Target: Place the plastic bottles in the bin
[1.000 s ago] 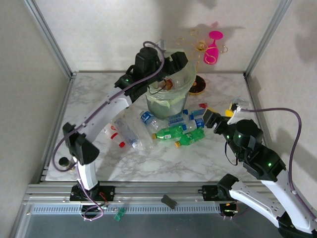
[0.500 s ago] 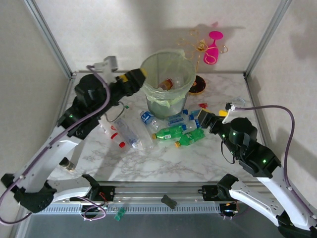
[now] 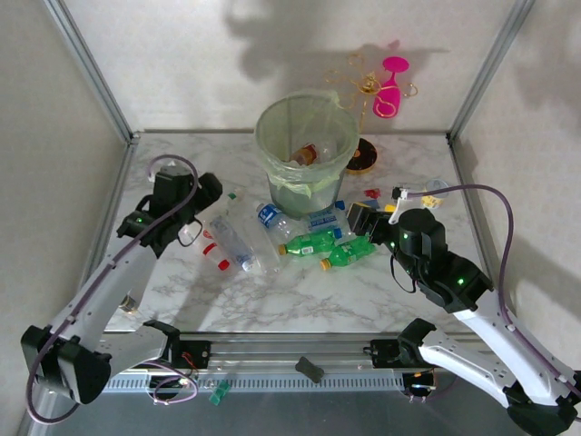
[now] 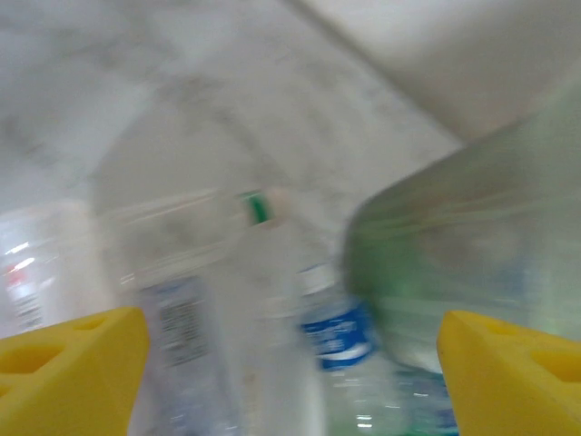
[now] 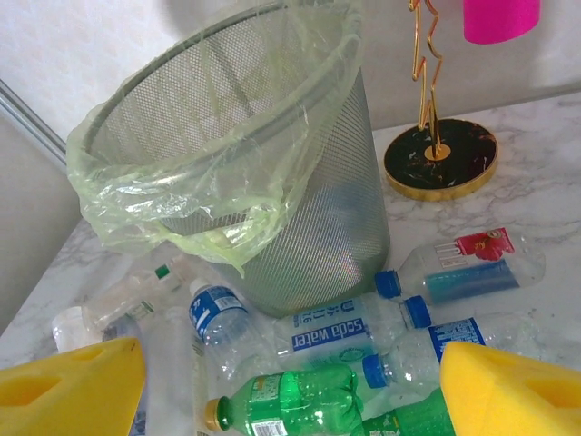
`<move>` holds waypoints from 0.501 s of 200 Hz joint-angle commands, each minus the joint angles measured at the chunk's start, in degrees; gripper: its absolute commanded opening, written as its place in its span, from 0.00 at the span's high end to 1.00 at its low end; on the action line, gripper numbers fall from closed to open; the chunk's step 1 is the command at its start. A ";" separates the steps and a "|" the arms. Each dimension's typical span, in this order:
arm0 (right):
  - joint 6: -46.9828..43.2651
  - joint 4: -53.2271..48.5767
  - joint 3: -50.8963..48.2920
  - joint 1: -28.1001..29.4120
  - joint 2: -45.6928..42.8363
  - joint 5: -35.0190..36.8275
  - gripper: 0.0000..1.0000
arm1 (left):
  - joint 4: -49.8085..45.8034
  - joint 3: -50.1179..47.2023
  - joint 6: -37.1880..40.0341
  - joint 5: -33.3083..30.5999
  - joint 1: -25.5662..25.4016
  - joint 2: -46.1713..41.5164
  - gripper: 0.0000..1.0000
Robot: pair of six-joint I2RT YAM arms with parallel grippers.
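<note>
The bin (image 3: 272, 123) stands at the back middle of the table, with a brown-capped bottle (image 3: 307, 154) lying inside. Several plastic bottles lie in front of it: clear ones (image 3: 238, 241), blue-labelled ones (image 3: 325, 219) and two green ones (image 3: 313, 242). My left gripper (image 3: 214, 193) hangs open just left of the pile. Its blurred wrist view has a blue-labelled bottle (image 4: 336, 331) between the fingers, untouched, and the bin (image 4: 472, 227) on the right. My right gripper (image 3: 361, 218) stands open at the pile's right end, above a green bottle (image 5: 290, 404) and a soda water bottle (image 5: 349, 331).
A gold wire stand on a round black base (image 5: 440, 159) holds a pink glass (image 3: 390, 86) behind and right of the bin. Small red and yellow bits (image 3: 370, 193) lie to the right of the bottles. Bare marble (image 3: 300, 295) runs along the front.
My left arm has swung from over the bin down and left to hang high above the table beside the clear bottles. My right gripper has crept left toward the pile.
</note>
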 commanded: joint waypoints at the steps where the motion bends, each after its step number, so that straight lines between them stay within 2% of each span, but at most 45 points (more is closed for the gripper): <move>1: -0.05 1.47 -0.83 -0.09 -0.30 -0.68 0.15 | -2.35 -2.21 -2.72 -7.14 1.04 0.74 0.17; 18: -0.19 1.09 -1.17 -0.02 -0.44 -0.43 0.15 | -4.07 -2.38 -4.33 -8.22 3.63 4.22 0.17; 48: -0.25 1.45 -1.85 -0.02 -1.01 -0.08 0.15 | -2.61 -4.22 -6.18 -4.87 7.30 10.16 0.18; 100: -0.23 2.06 -3.56 -0.03 -1.62 0.02 0.15 | 3.60 -8.14 -8.16 -1.97 8.03 13.37 0.20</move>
